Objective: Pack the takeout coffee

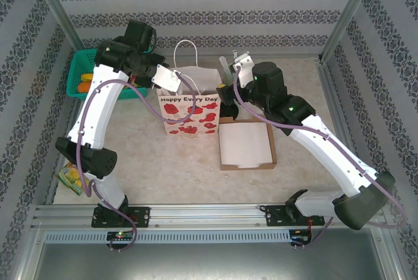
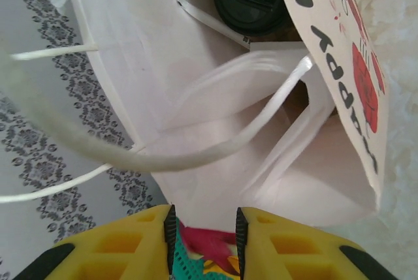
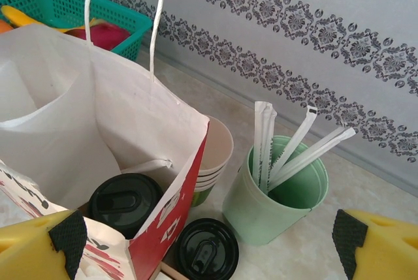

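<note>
The takeout coffee (image 3: pixel 125 202) stands inside the paper bag (image 3: pixel 150 130), low by the red printed side. My left tool (image 2: pixel 204 228) is at the bag's rim with a narrow gap, and I see nothing gripped in it; my right tool (image 3: pixel 208 233) is wide and empty. My worry is the white handle (image 2: pixel 189 156) curving just before the left tool: if I pull away carelessly it can hook there, tip the bag, and the coffee spills inside.
</note>
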